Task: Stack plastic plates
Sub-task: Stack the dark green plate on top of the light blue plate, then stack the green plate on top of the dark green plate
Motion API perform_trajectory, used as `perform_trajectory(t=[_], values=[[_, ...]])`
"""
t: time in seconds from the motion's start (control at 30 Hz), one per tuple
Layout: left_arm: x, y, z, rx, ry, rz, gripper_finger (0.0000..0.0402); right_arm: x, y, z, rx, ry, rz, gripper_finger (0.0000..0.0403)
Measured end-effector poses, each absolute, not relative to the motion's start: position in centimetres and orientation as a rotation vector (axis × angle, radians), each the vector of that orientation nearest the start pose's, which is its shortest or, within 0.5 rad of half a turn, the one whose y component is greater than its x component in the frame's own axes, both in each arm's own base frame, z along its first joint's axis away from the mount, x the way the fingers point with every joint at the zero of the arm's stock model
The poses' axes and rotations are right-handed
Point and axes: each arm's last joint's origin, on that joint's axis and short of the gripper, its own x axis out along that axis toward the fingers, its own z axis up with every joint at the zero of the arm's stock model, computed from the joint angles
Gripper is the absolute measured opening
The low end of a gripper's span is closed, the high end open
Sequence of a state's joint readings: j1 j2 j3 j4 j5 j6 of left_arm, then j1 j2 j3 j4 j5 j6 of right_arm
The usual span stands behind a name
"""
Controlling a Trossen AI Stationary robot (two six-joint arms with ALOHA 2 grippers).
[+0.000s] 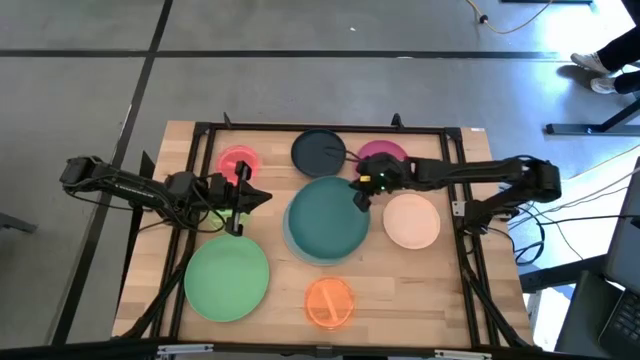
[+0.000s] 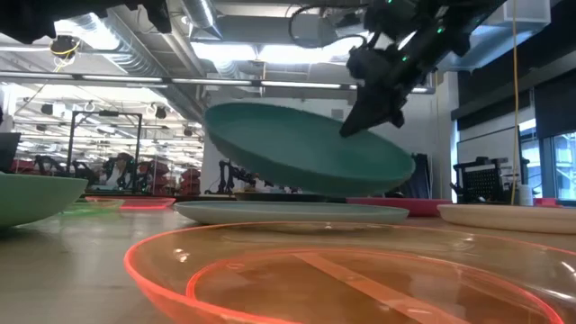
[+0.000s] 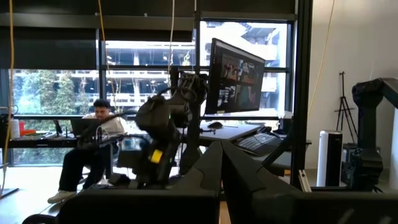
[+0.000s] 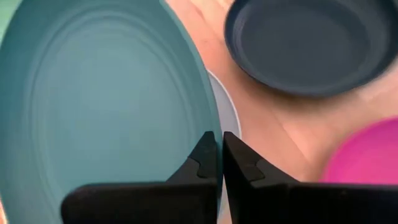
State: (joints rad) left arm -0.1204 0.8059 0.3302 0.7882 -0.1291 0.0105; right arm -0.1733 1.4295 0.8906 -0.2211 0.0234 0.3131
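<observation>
Right tool point(image 1: 361, 198) pinched rim of teal plate point(image 1: 326, 217), fingers clamped on it. Plate hung tilted just above pale grey-blue plate point(image 2: 288, 212) at bench point(image 1: 450, 285) centre. Step in hand: stacking teal on grey-blue. Next likely: level, lower, centre, let go. Left tool point(image 1: 242, 198) waited near red-pink plate point(image 1: 238, 161), fingers pressed together, empty.

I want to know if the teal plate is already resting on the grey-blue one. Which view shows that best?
The low view: the teal plate hangs tilted, clear above the grey-blue plate, held at its rim by the right tool. The high view only shows them overlapping; the right wrist view shows the pinched rim; the left wrist view shows neither plate.
</observation>
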Motion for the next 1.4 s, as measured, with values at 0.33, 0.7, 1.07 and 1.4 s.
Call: perform_trajectory(t=[0.33,0.7,1.07,1.4], values=[[17.3,-1.7,26.5,-0.028,-0.309,0.010,0.0002,31.0,-5.4,19.0,0.353,0.776,-0.298,0.0000],[17.3,-1.7,26.5,-0.028,-0.309,0.010,0.0002,31.6,-5.6,17.7,0.334,0.793,-0.340,0.0005],[17.3,-1.7,26.5,-0.028,-0.309,0.010,0.0002,31.7,-5.7,17.7,0.317,0.779,-0.375,0.0080],[17.3,-1.7,26.6,-0.032,-0.319,0.021,0.0002,31.3,-5.0,18.5,0.210,0.796,-0.306,0.0108]])
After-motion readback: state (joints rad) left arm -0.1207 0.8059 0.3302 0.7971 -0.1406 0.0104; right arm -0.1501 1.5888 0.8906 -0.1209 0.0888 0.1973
